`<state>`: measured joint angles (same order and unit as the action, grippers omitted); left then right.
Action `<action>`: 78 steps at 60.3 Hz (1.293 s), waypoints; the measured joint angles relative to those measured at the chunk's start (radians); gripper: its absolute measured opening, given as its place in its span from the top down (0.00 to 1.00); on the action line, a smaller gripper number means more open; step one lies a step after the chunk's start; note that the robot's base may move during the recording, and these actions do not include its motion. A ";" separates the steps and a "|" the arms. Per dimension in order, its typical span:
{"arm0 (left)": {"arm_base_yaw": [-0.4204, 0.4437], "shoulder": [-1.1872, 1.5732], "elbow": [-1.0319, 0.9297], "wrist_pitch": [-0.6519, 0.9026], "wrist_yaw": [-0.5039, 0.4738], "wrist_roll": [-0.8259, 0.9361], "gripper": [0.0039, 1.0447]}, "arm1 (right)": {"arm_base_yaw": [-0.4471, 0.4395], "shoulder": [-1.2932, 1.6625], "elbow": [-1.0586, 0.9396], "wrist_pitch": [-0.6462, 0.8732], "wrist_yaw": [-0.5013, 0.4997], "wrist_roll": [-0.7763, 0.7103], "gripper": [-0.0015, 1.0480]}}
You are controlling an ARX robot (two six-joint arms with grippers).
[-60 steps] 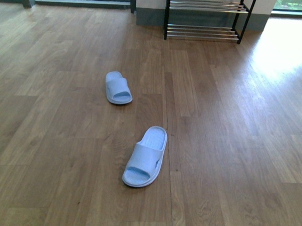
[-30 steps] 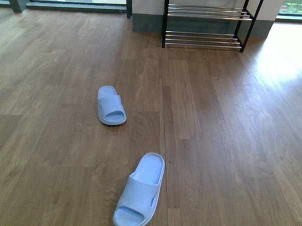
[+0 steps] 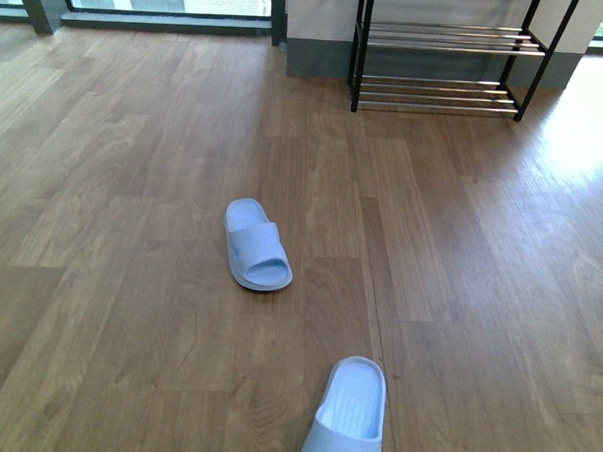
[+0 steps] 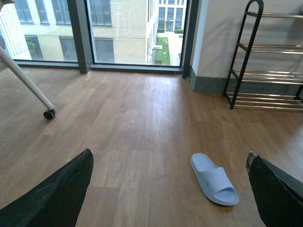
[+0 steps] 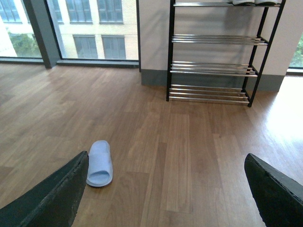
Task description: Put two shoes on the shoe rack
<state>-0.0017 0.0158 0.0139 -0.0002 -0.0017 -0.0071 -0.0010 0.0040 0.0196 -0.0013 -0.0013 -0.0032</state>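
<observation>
Tools both spread wide, empty: left tool [image 4: 169,156], right tool [image 5: 166,158]. Robot has rolled nearer shoe rack [image 3: 439,67] over last second. Nearer slide [image 3: 258,244] and farther slide [image 3: 345,425] lie on floor, well short of shoe rack. Nothing picked up yet.

The nearer slide [image 3: 348,423] runs off the front view's bottom edge, with only its heel half showing. The shoe rack [image 3: 444,62] loses its upper tiers there (the right wrist view catches only the undersides of a pair of shoes [image 5: 248,2] on the highest shelf in view, too clipped to identify).
</observation>
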 joint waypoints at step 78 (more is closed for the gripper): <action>0.000 0.000 0.000 0.000 0.002 0.000 0.09 | 0.011 -0.005 -0.003 0.061 0.046 -0.046 0.09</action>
<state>-0.0017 0.0158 0.0139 -0.0002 0.0002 -0.0071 0.0105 -0.0010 0.0170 0.0593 0.0448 -0.0494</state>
